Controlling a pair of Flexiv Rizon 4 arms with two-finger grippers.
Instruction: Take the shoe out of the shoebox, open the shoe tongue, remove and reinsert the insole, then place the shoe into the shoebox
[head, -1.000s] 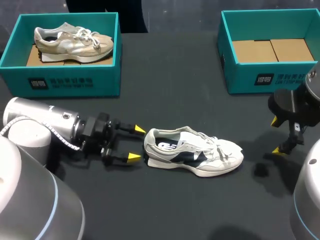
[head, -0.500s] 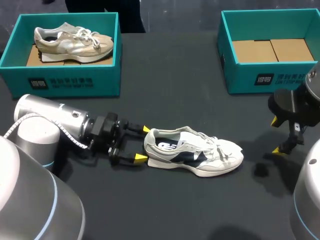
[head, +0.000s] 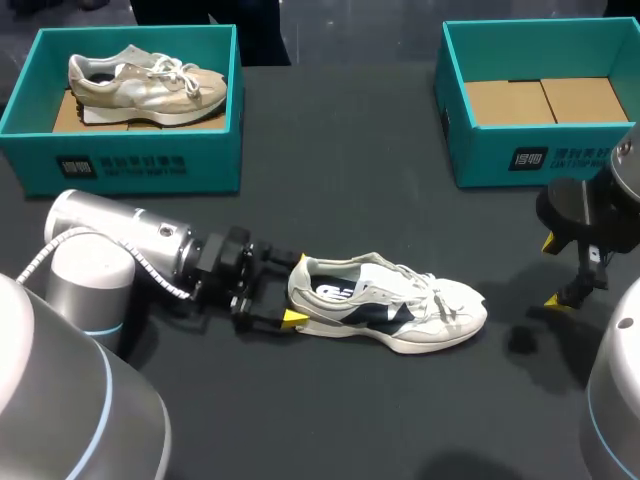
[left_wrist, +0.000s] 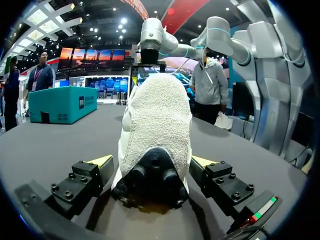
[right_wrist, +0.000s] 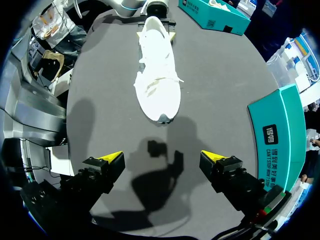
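Observation:
A white and navy shoe (head: 395, 305) lies on its sole on the dark table, toe to the right. My left gripper (head: 296, 290) is at its heel, open, with one yellow tip on either side of the heel. In the left wrist view the heel (left_wrist: 156, 125) fills the gap between the fingers of the left gripper (left_wrist: 151, 161), with a small gap at each side. My right gripper (head: 552, 271) hangs open above the table, right of the toe and apart from it. From the right wrist view the shoe (right_wrist: 157, 82) lies ahead of the empty right gripper (right_wrist: 162, 156).
A teal shoebox (head: 140, 165) at the back left holds a beige shoe (head: 145, 85). Another teal shoebox (head: 520, 155) at the back right has only a cardboard floor; its wall (right_wrist: 280, 125) stands beside my right gripper.
My left gripper has slid to the right along the table until its tips flank the shoe's heel. The shoe and the right arm have not moved.

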